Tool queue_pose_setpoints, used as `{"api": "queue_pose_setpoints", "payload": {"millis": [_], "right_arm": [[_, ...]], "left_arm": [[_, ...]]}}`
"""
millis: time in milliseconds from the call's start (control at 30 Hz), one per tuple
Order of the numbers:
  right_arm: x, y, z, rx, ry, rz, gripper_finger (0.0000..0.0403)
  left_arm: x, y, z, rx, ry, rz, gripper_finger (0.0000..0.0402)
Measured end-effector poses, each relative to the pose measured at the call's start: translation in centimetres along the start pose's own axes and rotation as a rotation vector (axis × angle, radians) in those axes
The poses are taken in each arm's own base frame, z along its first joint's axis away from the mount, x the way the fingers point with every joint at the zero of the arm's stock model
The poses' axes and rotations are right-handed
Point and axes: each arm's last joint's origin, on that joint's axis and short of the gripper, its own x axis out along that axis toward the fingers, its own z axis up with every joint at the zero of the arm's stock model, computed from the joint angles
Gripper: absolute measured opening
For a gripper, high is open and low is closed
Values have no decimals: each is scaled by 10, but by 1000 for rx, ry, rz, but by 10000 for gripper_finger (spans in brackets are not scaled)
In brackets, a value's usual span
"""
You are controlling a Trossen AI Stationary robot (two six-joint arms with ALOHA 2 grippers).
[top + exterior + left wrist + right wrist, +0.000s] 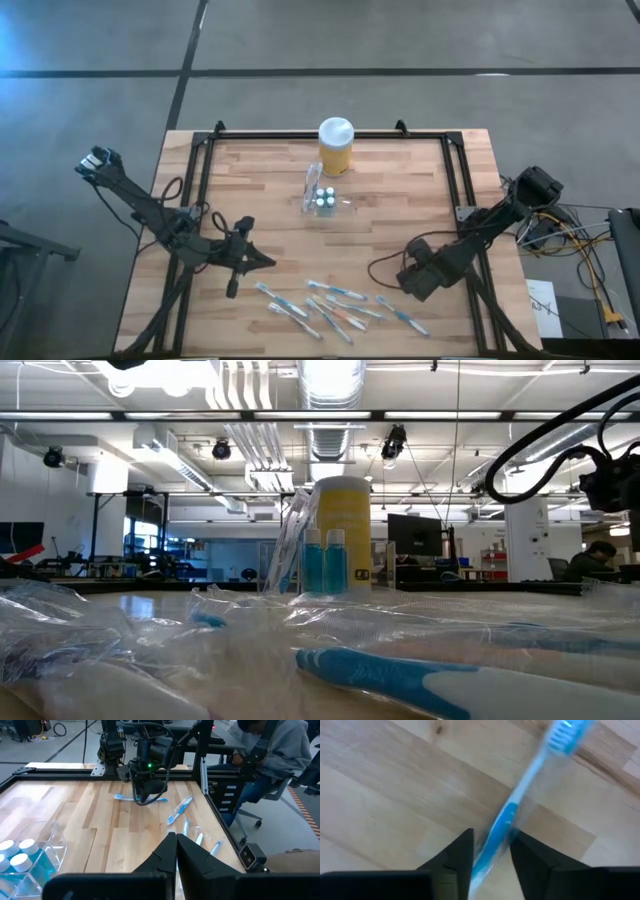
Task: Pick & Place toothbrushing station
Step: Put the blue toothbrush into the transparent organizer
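A: Starting at the left, what is the left gripper (262, 260) doing?

B: It waits high over the bare wood, fingers pressed together on nothing, probably parked clear of the work.

A: And the middle of the table?

B: The toothbrushing station (322, 196) stands toward the far edge, just in front of the yellow jar (336, 146). Small white-capped tubes (15, 858) of blue liquid sit inside it. Wrapped toothbrushes (335, 307) lie scattered along the near edge, well apart from it, likely laid out there for picking.

A: The right side?

B: The right gripper (491, 846) is down among those brushes, fingers narrowed around a blue toothbrush (520, 795) that runs between them. I judge it is gripping the handle so the head points clear for dropping into the holder.

A: Anything unclear?

B: From above, the arm covers that grip. In its own wrist view the handle's lower end is cut off, so I cannot tell whether the brush is off the table (250, 190).
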Motion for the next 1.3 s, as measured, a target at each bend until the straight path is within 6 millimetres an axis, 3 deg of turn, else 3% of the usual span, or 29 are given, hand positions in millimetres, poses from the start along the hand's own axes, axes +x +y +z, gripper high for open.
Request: {"api": "queue_pose_setpoints", "payload": {"millis": [300,500,667,867,1100,1300], "right_arm": [[-2,4,0,-31,-19,25,25],[-4,6,1,-47,-89,49,16],[-19,20,2,-117,-280,156,15],[-51,52,2,-307,-610,334,14],[-86,93,18,-597,-954,435,14],[-107,110,35,-724,-1163,452,14]], "left_arm": [[0,0,-1,11,8,1,8],[0,0,-1,38,10,1,18],[0,1,-5,79,42,8,16],[1,2,-7,137,35,28,15],[6,11,-15,122,-224,118,16],[12,26,-18,71,-340,49,35]]}}
